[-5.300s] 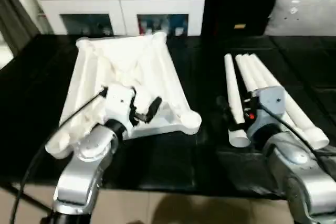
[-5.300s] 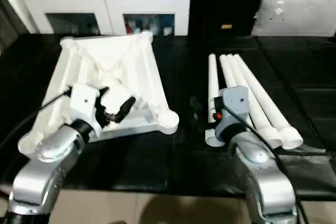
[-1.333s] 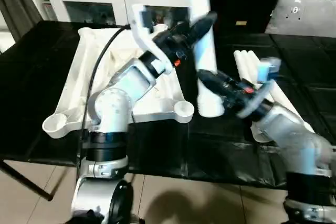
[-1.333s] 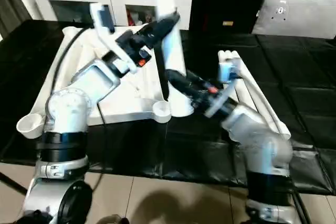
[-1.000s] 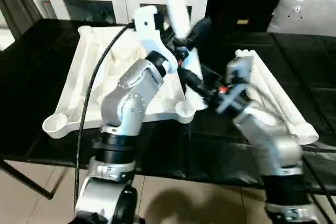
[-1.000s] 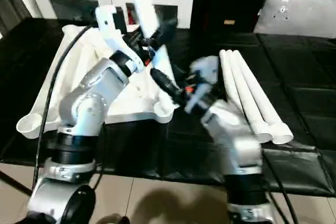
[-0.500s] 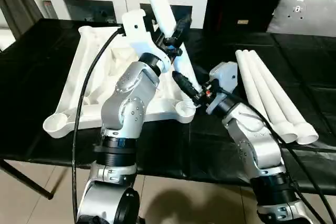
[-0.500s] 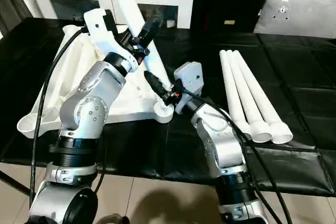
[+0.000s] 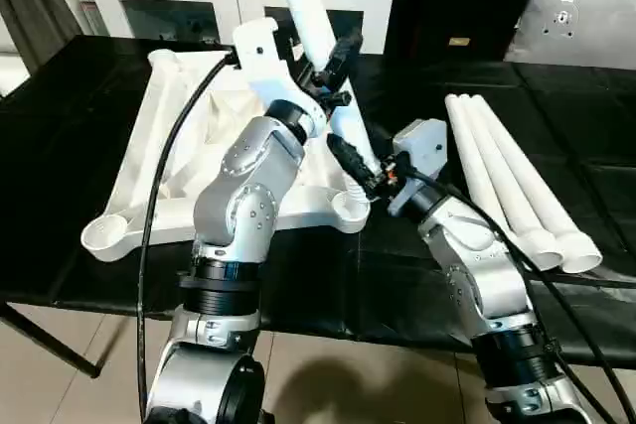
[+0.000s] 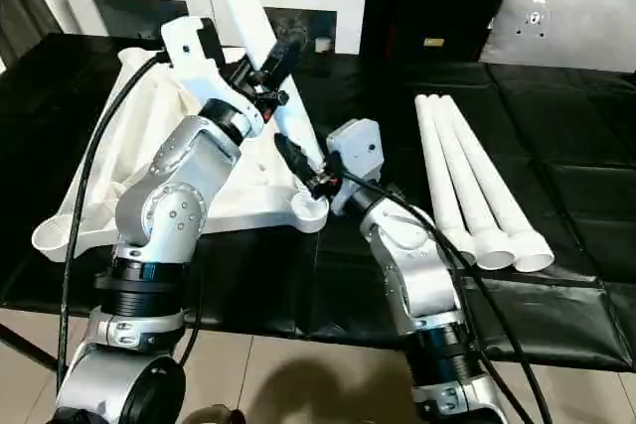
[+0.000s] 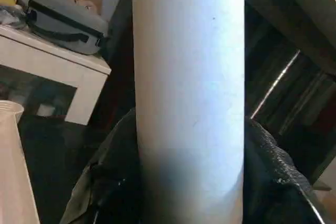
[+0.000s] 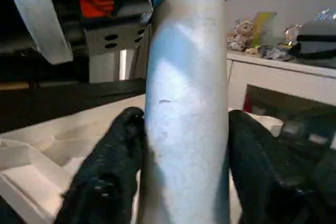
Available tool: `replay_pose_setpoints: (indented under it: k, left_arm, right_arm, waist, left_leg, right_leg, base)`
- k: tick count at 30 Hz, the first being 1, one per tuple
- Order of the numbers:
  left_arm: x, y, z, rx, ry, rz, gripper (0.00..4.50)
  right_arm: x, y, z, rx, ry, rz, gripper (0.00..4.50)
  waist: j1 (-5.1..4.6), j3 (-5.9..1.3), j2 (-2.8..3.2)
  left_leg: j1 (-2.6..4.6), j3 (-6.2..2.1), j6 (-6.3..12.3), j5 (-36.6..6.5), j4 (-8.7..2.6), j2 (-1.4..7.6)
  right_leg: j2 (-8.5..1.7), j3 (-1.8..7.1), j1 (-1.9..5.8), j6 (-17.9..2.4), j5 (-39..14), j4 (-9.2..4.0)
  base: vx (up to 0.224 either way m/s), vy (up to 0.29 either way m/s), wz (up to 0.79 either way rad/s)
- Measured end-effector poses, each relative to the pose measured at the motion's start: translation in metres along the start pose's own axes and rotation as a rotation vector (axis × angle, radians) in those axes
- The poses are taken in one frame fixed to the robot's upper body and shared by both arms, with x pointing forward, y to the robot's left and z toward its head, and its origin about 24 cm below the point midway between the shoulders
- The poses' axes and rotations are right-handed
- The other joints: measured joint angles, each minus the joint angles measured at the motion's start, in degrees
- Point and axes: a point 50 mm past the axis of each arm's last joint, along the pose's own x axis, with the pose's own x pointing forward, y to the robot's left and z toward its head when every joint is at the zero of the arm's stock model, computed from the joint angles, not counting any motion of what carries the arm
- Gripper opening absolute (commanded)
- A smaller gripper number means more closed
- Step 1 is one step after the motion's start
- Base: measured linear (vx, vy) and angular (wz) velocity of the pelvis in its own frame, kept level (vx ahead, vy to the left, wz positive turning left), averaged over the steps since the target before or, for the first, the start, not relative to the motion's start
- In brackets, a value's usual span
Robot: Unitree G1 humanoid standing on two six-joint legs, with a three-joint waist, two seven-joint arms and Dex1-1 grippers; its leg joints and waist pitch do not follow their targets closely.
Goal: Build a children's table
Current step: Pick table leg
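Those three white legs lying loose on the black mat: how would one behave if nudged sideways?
Each of the three loose legs is round and smooth, so it would probably roll. The taper suggests it would curve rather than roll straight. Being hollow plastic at the open end, it is likely light and stiff.

head stereo overhead, wrists close on leg [image 11: 189, 103]

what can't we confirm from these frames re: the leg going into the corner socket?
- Seating depth: the leg foot at the corner socket is covered by the right claw in the head views.
- Leg top: cut off by the upper edge in the head views.
- Socket itself: in the right wrist view the leg hides it.
- Left claw pads: in the left wrist view the leg covers the contact.
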Motion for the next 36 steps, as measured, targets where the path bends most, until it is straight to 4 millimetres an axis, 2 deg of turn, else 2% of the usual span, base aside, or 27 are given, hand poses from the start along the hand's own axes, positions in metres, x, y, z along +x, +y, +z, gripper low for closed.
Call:
replay_pose_setpoints:
  k: [2,3,5,6,11,13,15,17,23,26,32,36]
  left_arm:
    - [0.000,0.001,-0.001,-0.001,0.005,0.004,1.86]
    - [0.000,0.003,-0.002,0.000,0.013,0.013,1.86]
    - [-0.001,0.010,-0.005,0.002,0.031,0.036,1.86]
    - [-0.001,0.014,-0.006,0.004,0.048,0.048,1.85]
    - [-0.003,0.024,-0.007,-0.010,0.076,0.059,1.85]
    - [-0.005,0.025,-0.007,-0.045,0.107,0.011,1.85]
    - [-0.006,0.027,-0.006,-0.073,0.118,-0.018,1.85]
    - [-0.007,0.028,-0.005,-0.107,0.132,-0.050,1.85]
    - [-0.009,0.021,-0.008,-0.192,0.172,-0.147,1.85]
    - [-0.011,0.020,-0.006,-0.229,0.188,-0.222,1.85]
    - [-0.016,0.016,0.003,-0.203,0.204,-0.362,1.85]
    - [-0.019,0.005,0.006,-0.136,0.229,-0.499,1.85]
  right_arm:
    - [-0.001,-0.001,0.000,0.018,0.003,0.010,2.80]
    - [-0.002,-0.002,0.000,0.034,0.007,0.019,3.01]
    - [-0.005,-0.007,0.002,0.060,0.011,0.017,3.04]
    - [-0.008,-0.011,0.004,0.081,0.009,0.014,3.27]
    - [-0.020,-0.025,0.017,0.147,-0.031,0.019,3.56]
    - [-0.032,-0.041,0.022,0.227,-0.035,-0.009,3.72]
    - [-0.044,-0.056,0.025,0.279,-0.023,-0.058,3.88]
    - [-0.051,-0.062,0.025,0.351,-0.003,-0.060,3.97]
    - [-0.063,-0.054,0.021,0.448,0.065,0.080,4.06]
    - [-0.066,-0.050,0.026,0.470,0.079,0.159,4.06]
    - [-0.071,-0.040,0.036,0.457,0.112,0.316,4.06]
    - [-0.073,-0.033,0.039,0.452,0.150,0.421,4.06]
  waist:
    - [0.02,0.00,0.00]
    - [0.03,0.00,0.00]
    - [0.03,0.00,0.00]
    - [0.05,0.00,0.01]
    - [0.13,0.00,0.00]
    - [0.38,0.00,0.00]
    - [0.22,0.00,0.00]
    - [0.15,0.00,0.00]
    - [0.00,-0.01,0.05]
    - [0.19,-0.01,0.07]
    - [0.32,-0.01,0.06]
    - [0.35,0.00,0.04]
  left_leg:
    - [0.00,-0.01,0.00,0.0,0.00,0.00]
    - [0.01,-0.02,0.00,0.0,0.01,-0.01]
    - [0.01,-0.02,0.02,0.0,0.02,0.00]
    - [0.01,-0.01,0.04,0.0,0.01,0.00]
    - [0.01,0.00,0.06,0.0,0.03,0.00]
    - [0.00,0.04,0.12,0.1,0.04,-0.03]
    - [0.00,0.07,0.15,0.1,0.10,-0.03]
    - [0.03,0.08,0.17,0.1,0.10,-0.03]
    - [0.05,0.11,0.18,0.1,0.10,0.00]
    - [0.04,0.12,0.19,0.1,0.10,-0.01]
    - [0.05,0.12,0.19,0.1,0.10,-0.01]
    - [0.04,0.13,0.20,0.1,0.10,-0.01]
  right_leg:
    - [0.00,0.00,0.01,0.0,0.0,0.00]
    - [0.00,0.01,0.02,0.0,0.0,0.00]
    - [0.00,0.01,0.02,0.0,0.0,0.00]
    - [0.00,0.00,0.02,0.0,0.0,0.00]
    - [0.00,0.00,0.03,0.0,0.1,0.00]
    - [-0.03,0.00,0.06,0.0,0.1,0.00]
    - [-0.04,0.01,0.06,0.0,0.1,0.00]
    - [-0.03,0.01,0.06,0.0,0.1,0.00]
    - [-0.02,0.01,0.06,0.0,0.2,0.01]
    - [-0.02,0.02,0.06,0.0,0.2,0.01]
    - [-0.03,0.02,0.08,0.0,0.2,0.00]
    - [-0.05,0.03,0.07,0.0,0.2,0.00]
  base:
    - [0.000,0.000,0.00]
    - [0.000,0.000,0.00]
    - [0.000,0.000,0.00]
    - [0.000,0.000,0.00]
    - [0.000,0.000,0.00]
    - [0.000,0.000,0.00]
    - [0.000,0.000,0.00]
    - [0.000,0.000,0.00]
    - [0.000,0.000,0.00]
    - [0.000,0.000,0.00]
    - [0.000,0.000,0.00]
    - [0.000,0.000,0.00]
